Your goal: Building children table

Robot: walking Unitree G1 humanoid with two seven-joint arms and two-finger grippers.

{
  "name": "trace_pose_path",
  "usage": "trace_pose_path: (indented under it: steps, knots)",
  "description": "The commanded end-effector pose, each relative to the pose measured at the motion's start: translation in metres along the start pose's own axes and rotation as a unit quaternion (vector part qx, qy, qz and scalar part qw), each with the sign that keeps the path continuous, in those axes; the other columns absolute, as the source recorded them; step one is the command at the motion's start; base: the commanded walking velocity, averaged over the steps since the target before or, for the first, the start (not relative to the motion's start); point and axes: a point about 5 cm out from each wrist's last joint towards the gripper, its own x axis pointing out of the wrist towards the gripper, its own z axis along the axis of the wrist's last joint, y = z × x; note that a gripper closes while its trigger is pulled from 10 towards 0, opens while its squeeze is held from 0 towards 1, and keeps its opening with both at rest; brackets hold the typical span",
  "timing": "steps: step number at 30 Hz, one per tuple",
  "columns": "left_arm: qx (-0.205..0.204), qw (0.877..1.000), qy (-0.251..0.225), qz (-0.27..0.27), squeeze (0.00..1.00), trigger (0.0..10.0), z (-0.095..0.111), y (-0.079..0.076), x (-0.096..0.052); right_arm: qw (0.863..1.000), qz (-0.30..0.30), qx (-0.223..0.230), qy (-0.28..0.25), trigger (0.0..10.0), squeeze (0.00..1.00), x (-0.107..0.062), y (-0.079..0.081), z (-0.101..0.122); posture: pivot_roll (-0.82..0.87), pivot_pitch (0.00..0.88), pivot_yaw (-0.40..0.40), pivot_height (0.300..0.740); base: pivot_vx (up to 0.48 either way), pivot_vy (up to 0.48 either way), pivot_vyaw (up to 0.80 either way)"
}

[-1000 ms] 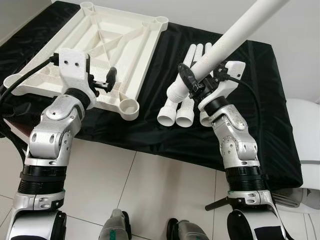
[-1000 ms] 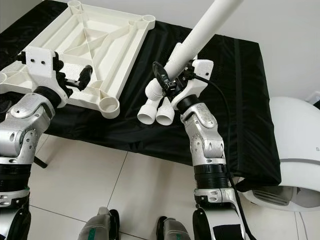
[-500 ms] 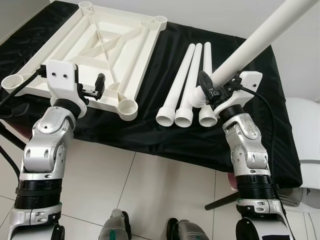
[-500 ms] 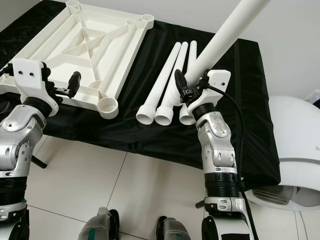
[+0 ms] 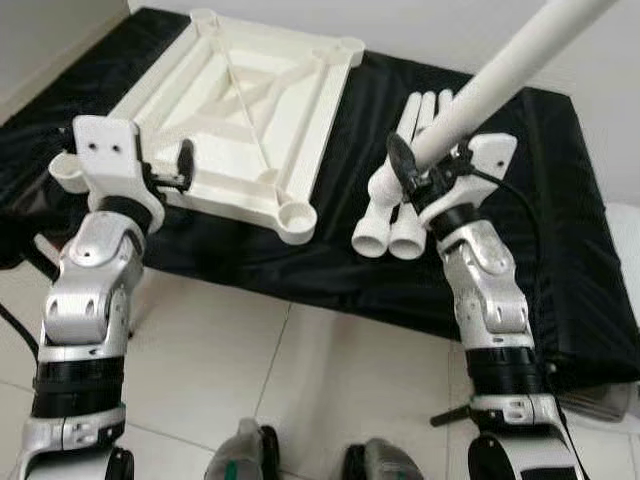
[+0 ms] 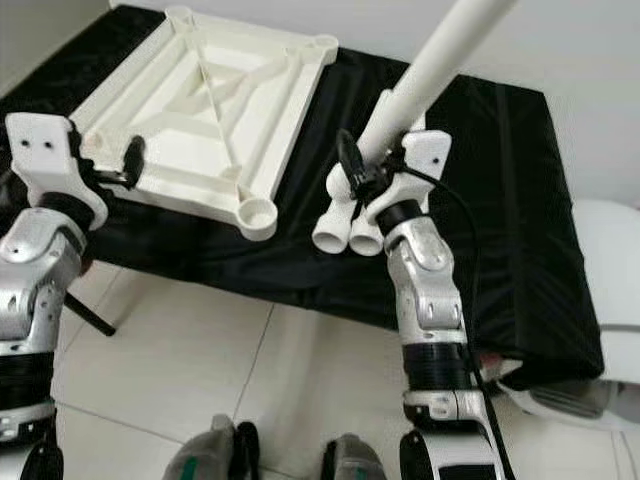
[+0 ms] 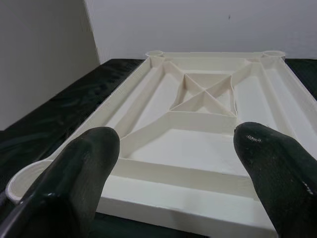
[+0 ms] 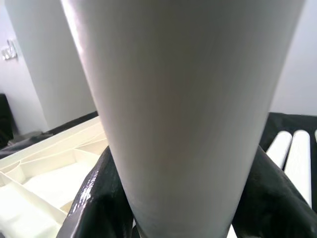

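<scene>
The right hand [image 5: 408, 172] is clenching a long white table leg [image 5: 500, 80] near its wide lower end, and the leg is slanting up and away over the black-draped table [image 5: 545, 200]; compared with half a second ago the hand is now sitting nearer the upside-down white tabletop [image 5: 240, 110], though the whole picture has also shifted, so part of that is the head moving; a second ago the hand was in much the same inward spot, so the leg seems to be swinging about rather than travelling steadily, which suggests it is not yet lined up with a socket; the near corner socket [image 5: 298, 217] is standing empty and well apart from the leg's end; the left hand [image 5: 170, 170] is hovering released at the tabletop's near left edge, gripping nothing, much as before; three spare legs [image 6: 345, 215] are lying side by side on the cloth just behind the right hand; the left wrist view is showing what the head views cannot, the two black fingers [image 7: 86, 163] spread wide with the ribbed underside of the tabletop between and beyond them, untouched; the right wrist view is giving the leg pressed tight between both black fingers [image 8: 96, 198], confirming the firm hold.
</scene>
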Motion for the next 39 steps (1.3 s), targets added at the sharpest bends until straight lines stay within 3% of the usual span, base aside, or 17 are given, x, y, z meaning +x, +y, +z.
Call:
trace_pose_path:
  steps: [1,11,26,39]
  knots:
    - [0.003,1.0,0.003,-0.004,0.0,10.0,-0.002,-0.002,-0.001,1.0,-0.005,-0.003,-0.015,10.0,0.0,0.0,-0.001,0.005,0.01,0.128,0.0,0.74,0.0,0.401,0.0]
    - [0.0,1.0,0.002,-0.011,0.0,10.0,-0.001,-0.005,0.001,1.0,-0.003,-0.005,-0.017,10.0,0.0,0.001,0.0,0.005,0.02,0.124,0.001,0.74,0.0,0.397,0.0]
    - [0.043,0.998,-0.016,-0.041,0.0,10.0,0.004,-0.003,-0.002,1.0,0.011,-0.016,-0.013,10.0,0.0,0.005,-0.001,0.005,0.02,0.136,-0.022,0.74,0.0,0.0,0.0]
    - [0.012,0.999,-0.016,-0.029,0.0,10.0,0.006,-0.003,-0.008,0.999,-0.009,-0.04,-0.018,10.0,0.0,0.003,-0.012,0.012,0.02,0.138,-0.018,0.74,0.0,0.0,0.0]
